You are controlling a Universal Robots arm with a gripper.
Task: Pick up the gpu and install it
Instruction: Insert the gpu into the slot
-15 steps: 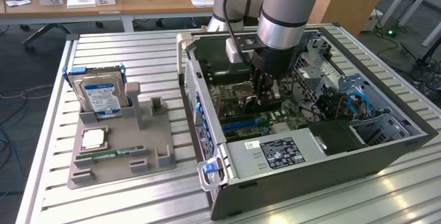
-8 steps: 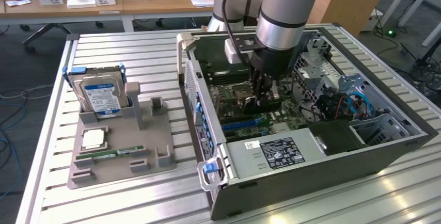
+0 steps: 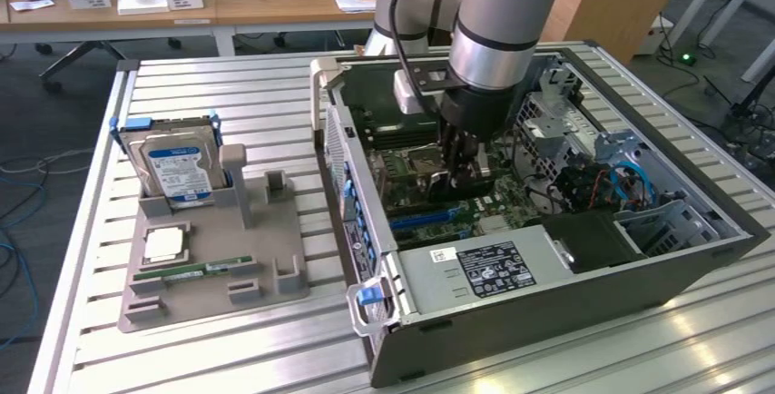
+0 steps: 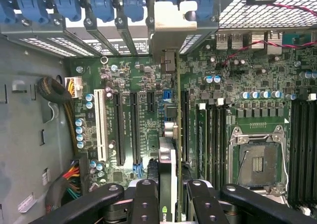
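On a slatted aluminium surface (image 3: 218, 94), a grey open-sided computer tower (image 3: 678, 258) lies flat, its green motherboard (image 4: 124, 85) exposed. The arm's black gripper (image 3: 464, 169) reaches inside. Its fingers (image 4: 146, 199) are clamped on the flat black gpu card (image 4: 167, 154), held edge-on among the board's black slots.

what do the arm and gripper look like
The arm is a thick silver-grey tube with pale blue joint caps and a black band. A black cable runs down beside it. The gripper is black, with flat fingers dotted with round screw holes.
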